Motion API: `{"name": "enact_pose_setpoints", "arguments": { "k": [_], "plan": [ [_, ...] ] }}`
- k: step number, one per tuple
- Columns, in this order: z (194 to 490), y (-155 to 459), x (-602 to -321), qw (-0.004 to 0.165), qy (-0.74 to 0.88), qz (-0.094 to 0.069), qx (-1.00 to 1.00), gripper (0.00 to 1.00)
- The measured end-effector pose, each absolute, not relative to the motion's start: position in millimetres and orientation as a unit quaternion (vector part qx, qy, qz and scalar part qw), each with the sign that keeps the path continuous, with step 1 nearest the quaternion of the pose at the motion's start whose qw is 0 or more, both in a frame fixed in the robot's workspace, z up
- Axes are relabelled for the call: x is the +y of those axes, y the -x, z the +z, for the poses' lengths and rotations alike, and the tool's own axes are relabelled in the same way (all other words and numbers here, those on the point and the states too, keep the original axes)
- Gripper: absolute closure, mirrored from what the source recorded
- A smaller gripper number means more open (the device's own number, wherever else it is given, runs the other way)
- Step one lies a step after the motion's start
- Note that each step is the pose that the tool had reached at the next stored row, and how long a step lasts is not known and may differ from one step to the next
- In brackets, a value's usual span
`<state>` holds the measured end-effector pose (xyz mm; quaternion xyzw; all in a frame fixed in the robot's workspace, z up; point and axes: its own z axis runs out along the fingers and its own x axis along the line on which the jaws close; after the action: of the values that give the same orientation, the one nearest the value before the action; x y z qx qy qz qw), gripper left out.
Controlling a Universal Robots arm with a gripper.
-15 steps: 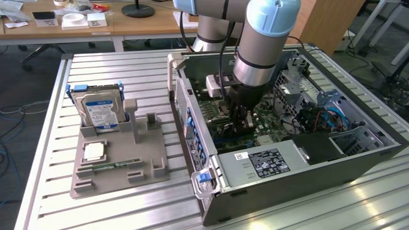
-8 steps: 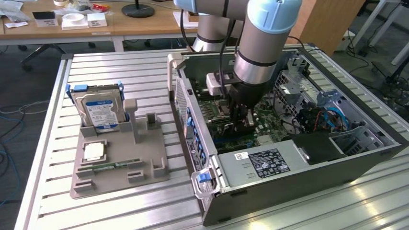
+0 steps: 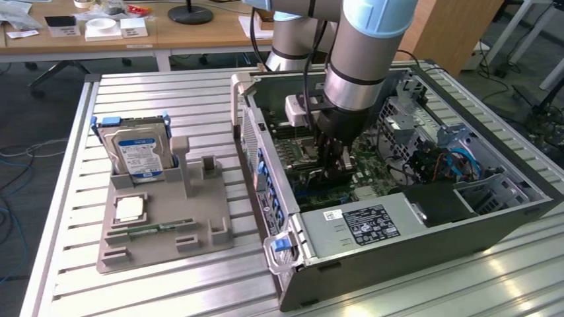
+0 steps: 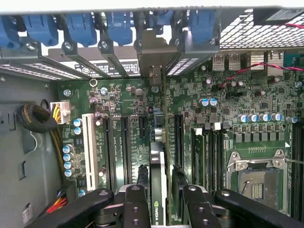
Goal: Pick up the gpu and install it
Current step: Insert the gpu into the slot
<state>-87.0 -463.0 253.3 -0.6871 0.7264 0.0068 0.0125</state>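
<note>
The gpu [image 4: 158, 166] stands on edge in an expansion slot of the motherboard [image 4: 223, 95], green board and black cooler seen from above. Its silver end bracket [image 4: 154, 57] rests against the rear slot openings of the case. My gripper [image 4: 166, 191] hangs straight over the card, with one black finger [image 4: 137, 204] on each side of it. The jaws are open and slightly wider than the card. In the exterior view the gripper [image 3: 337, 165] reaches down into the open computer case [image 3: 397, 231].
Blue slot latches [image 4: 80, 26] line the case's rear wall. RAM sticks [image 4: 199, 156] and the empty CPU socket [image 4: 259, 183] lie beside the card. Outside the case, a grey holder [image 3: 168, 231] carries a blue-labelled hard drive [image 3: 137, 155], a chip [image 3: 129, 209] and a RAM stick [image 3: 158, 229].
</note>
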Motion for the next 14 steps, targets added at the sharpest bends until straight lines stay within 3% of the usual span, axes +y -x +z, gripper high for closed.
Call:
{"name": "enact_pose_setpoints", "arguments": {
  "k": [14],
  "plan": [
    [253.3, 87.1, -462.4, 0.012, 0.687, 0.007, 0.726, 0.66]
  ]
}}
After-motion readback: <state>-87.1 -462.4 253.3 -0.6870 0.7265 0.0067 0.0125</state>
